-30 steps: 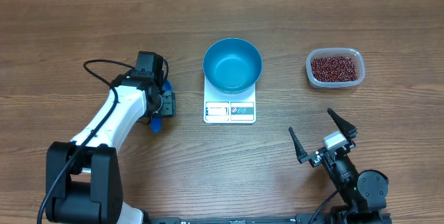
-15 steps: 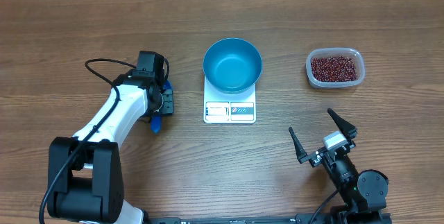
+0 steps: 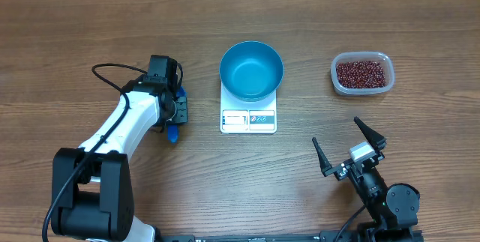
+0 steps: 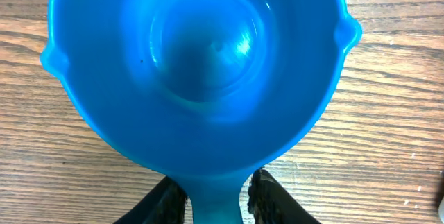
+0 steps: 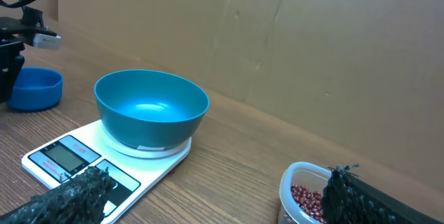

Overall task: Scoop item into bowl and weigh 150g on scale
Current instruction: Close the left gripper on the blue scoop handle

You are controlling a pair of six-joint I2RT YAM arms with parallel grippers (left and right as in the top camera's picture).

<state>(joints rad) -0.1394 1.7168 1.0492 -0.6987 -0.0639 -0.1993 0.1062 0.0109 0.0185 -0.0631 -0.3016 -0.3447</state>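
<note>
The bright-blue bowl (image 3: 251, 70) (image 5: 151, 106) stands empty on the white scale (image 3: 248, 120) (image 5: 62, 158) at mid-table. The item, dark red-brown beans (image 3: 362, 73) (image 5: 305, 197), fills a clear tub (image 3: 384, 61) at the right. A small blue scoop (image 4: 201, 78) (image 3: 172, 132) lies left of the scale. My left gripper (image 4: 218, 181) (image 3: 174, 115) straddles its handle; one finger touches it, and a thin gap shows at the other. My right gripper (image 3: 337, 132) (image 5: 218, 175) hangs wide open near the front right, holding nothing.
A brown cardboard wall (image 5: 291, 50) stands behind the table. A black cable (image 3: 112, 73) loops beside the left arm. Bare wood (image 3: 225, 174) lies in front of the scale.
The left jaws have narrowed around the scoop's handle, and the handle's end has shifted slightly toward the scale. The right arm has not moved.
</note>
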